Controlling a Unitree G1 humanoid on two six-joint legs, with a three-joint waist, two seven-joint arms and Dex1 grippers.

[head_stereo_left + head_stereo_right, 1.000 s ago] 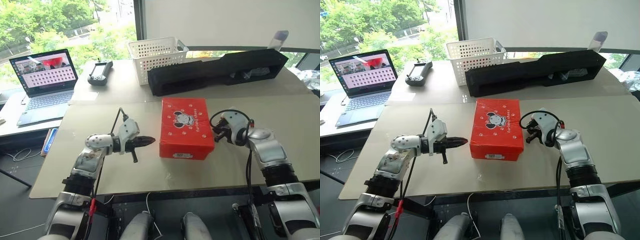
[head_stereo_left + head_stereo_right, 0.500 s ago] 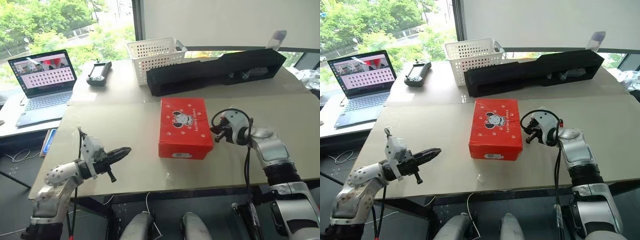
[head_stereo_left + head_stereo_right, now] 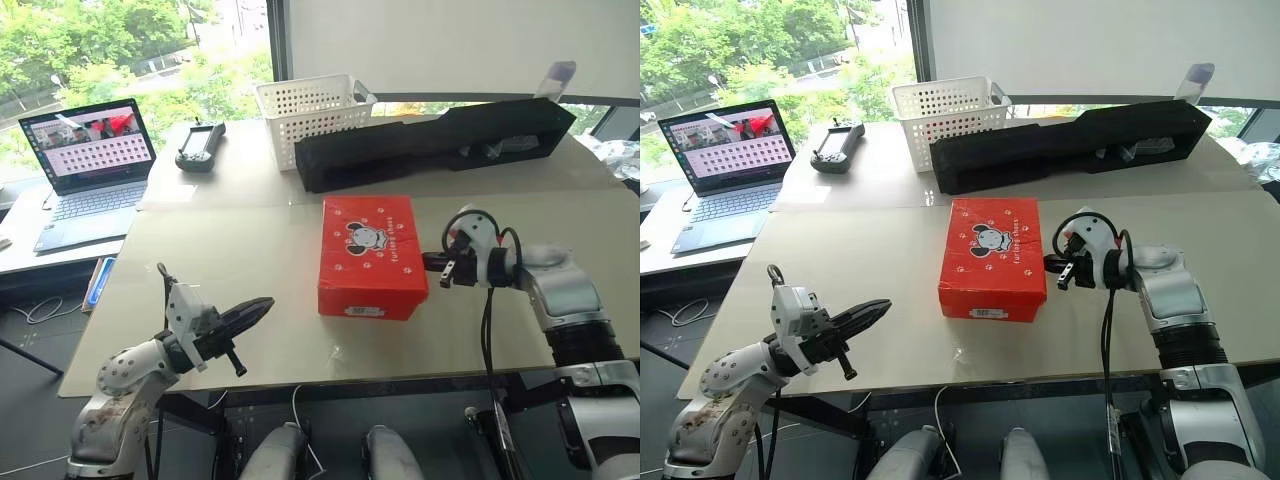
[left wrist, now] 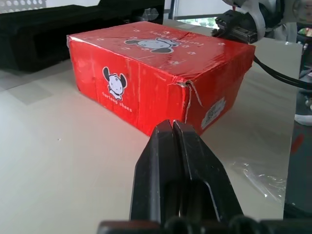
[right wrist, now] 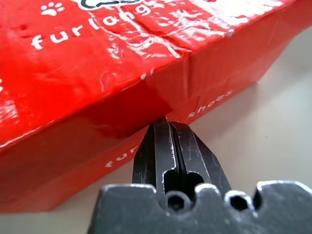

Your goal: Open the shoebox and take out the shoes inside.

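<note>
1. Left gripper (image 3: 262, 306): over the table's (image 3: 250, 250) near edge, toward the near left corner, well apart from the shoebox. Fingers pressed together, holding nothing, tips aimed toward the box.

2. Shoebox (image 3: 368, 255): red, lid shut, flat on the table about midway along the near half, a little right of centre. Cartoon animal logo and paw prints on the lid; small white label on the near end wall. In the left wrist view one near corner seam of the lid is torn and crumpled.

3. Right gripper (image 3: 1052, 265): at the box's right long side, level with the lid's edge. Fingers pressed together; the right wrist view shows the tips right up at the seam under the lid's lip, touching or just short of it — cannot tell which. Nothing pinched.

4. Shoes: no sign, box closed.

5. Long black box (image 3: 430, 140): beyond the shoebox, lying slantwise across the far half of the table, toward the far right corner.

6. White basket (image 3: 312, 108): at the black box's left end, by the far edge.

7. Controller (image 3: 200, 145): left of the basket, near the far left corner.

8. Laptop (image 3: 88, 165): open, screen lit, on a separate lower surface off the table's left edge.
</note>
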